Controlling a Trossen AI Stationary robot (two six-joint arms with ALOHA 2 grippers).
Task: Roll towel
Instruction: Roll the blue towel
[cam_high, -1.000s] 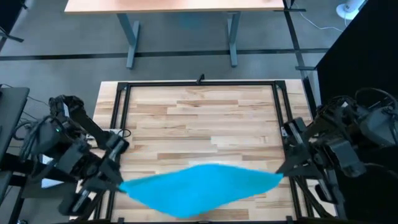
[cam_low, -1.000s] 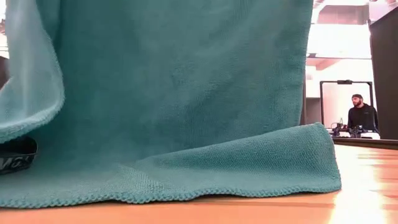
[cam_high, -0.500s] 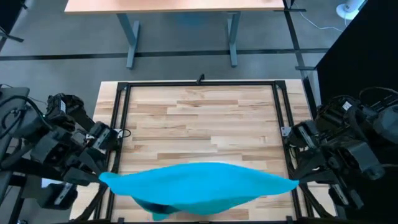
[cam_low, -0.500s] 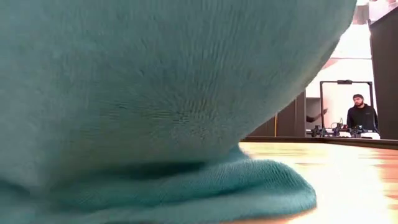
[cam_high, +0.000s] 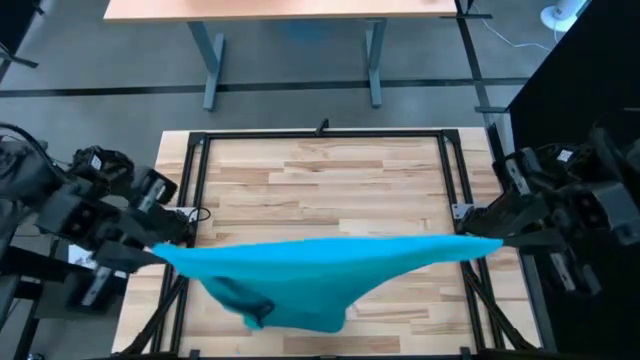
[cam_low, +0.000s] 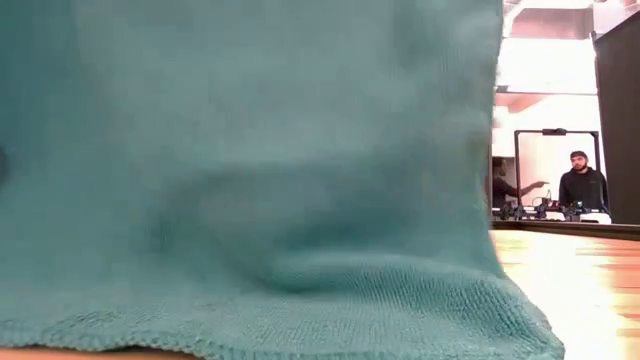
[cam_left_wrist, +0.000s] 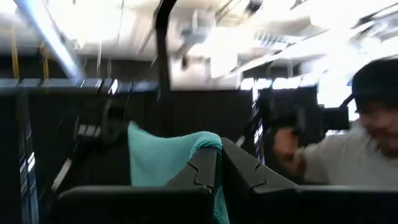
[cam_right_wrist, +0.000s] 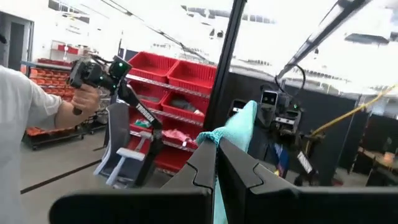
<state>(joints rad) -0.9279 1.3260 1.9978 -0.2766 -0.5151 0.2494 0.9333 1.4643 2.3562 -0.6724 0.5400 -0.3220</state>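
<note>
Thin teal-turquoise cloth towel (cam_high: 310, 275): we now hold it stretched taut mid-frame, left gripper (cam_high: 158, 250) and right gripper (cam_high: 496, 243) clamping corners; rolling unstarted.

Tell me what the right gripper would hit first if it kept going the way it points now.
Probably nothing on the table: the right gripper, shut on the towel corner, points toward the left gripper, so the stretched towel lies along that line.

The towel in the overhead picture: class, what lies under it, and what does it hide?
The towel hangs stretched between the left claw and right claw. Beneath it lies the wooden table. The boards directly below the cloth are covered, so anything there cannot be seen.
</note>
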